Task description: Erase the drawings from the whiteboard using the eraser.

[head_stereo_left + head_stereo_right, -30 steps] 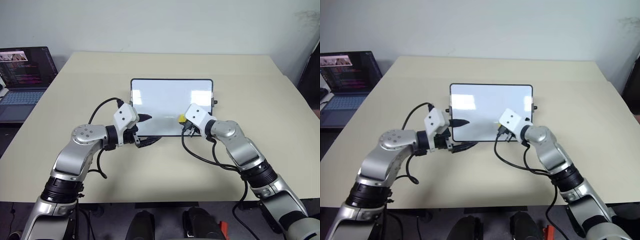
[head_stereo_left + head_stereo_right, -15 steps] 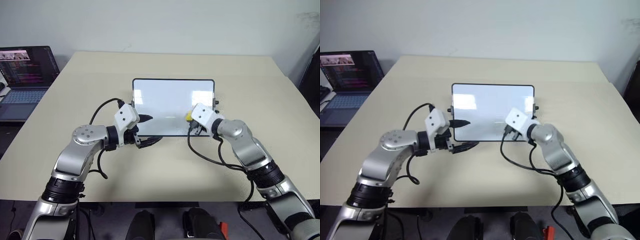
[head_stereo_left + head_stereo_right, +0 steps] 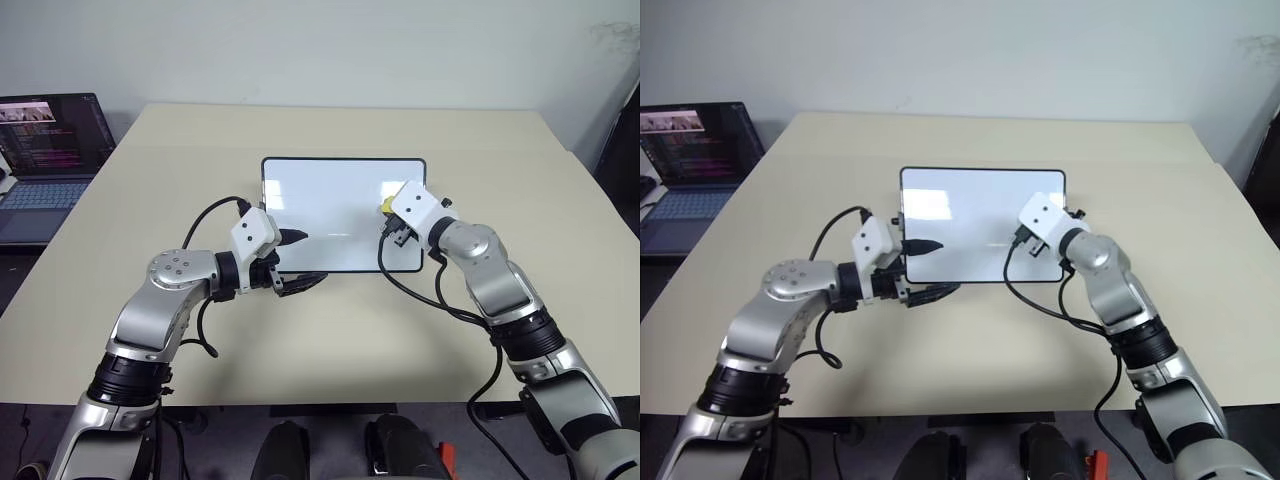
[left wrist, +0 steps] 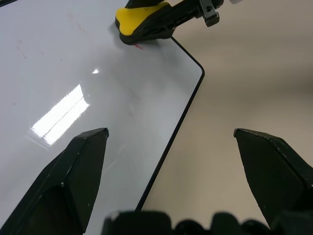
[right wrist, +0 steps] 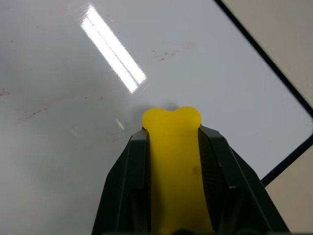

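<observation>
- Laptop: far out to the left of the left gripper, at the table edge. Not part of the job.
- Left gripper: fingers spread wide, holding nothing. One finger lies over the whiteboard near its near-left corner, the other over bare table just beside the near edge.
- Whiteboard: propped up at a tilt on the table, straight ahead of both grippers. Glossy, stiff and thin with a black frame; I'd judge it light and prone to slide when wiped. The open left gripper looks placed to brace it.
- Drawings: faint reddish streaks just ahead of the eraser tip and off to its side in the right wrist view. Mostly pale smears, hard to make out any shapes.
- Eraser: yellow block clamped between the right gripper's fingers, tip sticking out past them and down on the board near its right side. In the left wrist view its dark underside faces the board.
- Right gripper: closed tight on the eraser, fingers on its two long sides. Good hold; leaves the wiping face free.
- Handling, my read: eraser is small, light and rigid enough for side clamping, slightly slick plastic. Keep the grip mid-body and press lightly, since too much force could twist it in the jaws or shove the board.
</observation>
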`<state>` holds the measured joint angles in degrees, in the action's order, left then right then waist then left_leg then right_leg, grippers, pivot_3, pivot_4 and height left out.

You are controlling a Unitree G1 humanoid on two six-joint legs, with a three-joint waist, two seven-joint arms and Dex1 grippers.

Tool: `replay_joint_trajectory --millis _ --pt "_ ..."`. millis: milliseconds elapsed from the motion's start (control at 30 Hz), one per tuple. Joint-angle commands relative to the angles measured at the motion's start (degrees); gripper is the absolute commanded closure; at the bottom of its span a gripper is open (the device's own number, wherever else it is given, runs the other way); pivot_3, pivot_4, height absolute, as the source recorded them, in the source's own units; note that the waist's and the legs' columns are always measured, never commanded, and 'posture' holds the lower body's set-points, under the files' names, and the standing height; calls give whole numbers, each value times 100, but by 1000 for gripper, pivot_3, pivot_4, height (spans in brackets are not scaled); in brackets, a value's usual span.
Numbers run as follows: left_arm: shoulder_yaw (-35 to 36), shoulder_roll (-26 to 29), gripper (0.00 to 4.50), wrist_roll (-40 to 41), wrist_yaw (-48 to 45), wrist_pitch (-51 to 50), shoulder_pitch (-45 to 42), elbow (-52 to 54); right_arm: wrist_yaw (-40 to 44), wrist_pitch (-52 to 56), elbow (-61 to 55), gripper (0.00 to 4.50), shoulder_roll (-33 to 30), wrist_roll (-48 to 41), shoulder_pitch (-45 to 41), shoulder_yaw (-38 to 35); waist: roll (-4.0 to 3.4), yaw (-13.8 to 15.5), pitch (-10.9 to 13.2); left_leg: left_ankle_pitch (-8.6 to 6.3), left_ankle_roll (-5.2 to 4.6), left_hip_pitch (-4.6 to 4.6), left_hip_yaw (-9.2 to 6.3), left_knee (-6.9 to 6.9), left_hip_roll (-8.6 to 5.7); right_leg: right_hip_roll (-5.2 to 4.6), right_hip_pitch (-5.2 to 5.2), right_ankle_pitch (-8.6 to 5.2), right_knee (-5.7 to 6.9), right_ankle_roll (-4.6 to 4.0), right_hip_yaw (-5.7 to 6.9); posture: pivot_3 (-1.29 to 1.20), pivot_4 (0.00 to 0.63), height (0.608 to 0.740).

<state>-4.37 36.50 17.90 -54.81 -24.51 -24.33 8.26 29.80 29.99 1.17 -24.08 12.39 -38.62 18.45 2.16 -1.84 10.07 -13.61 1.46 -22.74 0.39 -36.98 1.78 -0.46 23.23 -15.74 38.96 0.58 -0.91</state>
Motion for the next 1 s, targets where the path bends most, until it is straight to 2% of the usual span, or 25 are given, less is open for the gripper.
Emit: replay_joint_trajectory --millis 33,333,433,567,700,1000 --pt "90 -2 0 83 -2 27 -66 129 526 378 -28 3503 -180 67 315 376 1 1 -1 0 0 0 -2 0 0 0 0 0 0 0 2 0 150 740" --pt "86 -4 0 95 5 7 -58 141 -549 -261 445 3503 18 268 -220 -175 1 1 -1 7 -8 9 -2 -3 1 1 -4 10 5 0 -1 0 150 740" --pt "85 -9 0 100 10 2 -49 153 -359 -183 484 3503 -30 273 -162 -92 1 5 -1 7 -8 2 -1 0 0 1 0 8 1 -1 0 0 150 740" --pt "89 -7 0 99 13 -2 -38 153 400 229 238 3503 -262 208 182 213 2 7 -1 5 -8 -1 1 2 -2 0 0 6 -3 -1 0 0 150 740" --pt "102 5 0 90 3 10 -51 120 778 443 -2 3503 -405 219 380 297 7 -3 -5 6 -9 7 1 0 0 -2 -5 6 -1 0 -2 0 150 740" --pt "91 9 0 90 -19 5 -70 112 -266 -195 371 3503 12 392 -242 -210 5 -22 -3 9 -12 16 1 0 5 4 -4 13 5 -2 -4 0 150 740"
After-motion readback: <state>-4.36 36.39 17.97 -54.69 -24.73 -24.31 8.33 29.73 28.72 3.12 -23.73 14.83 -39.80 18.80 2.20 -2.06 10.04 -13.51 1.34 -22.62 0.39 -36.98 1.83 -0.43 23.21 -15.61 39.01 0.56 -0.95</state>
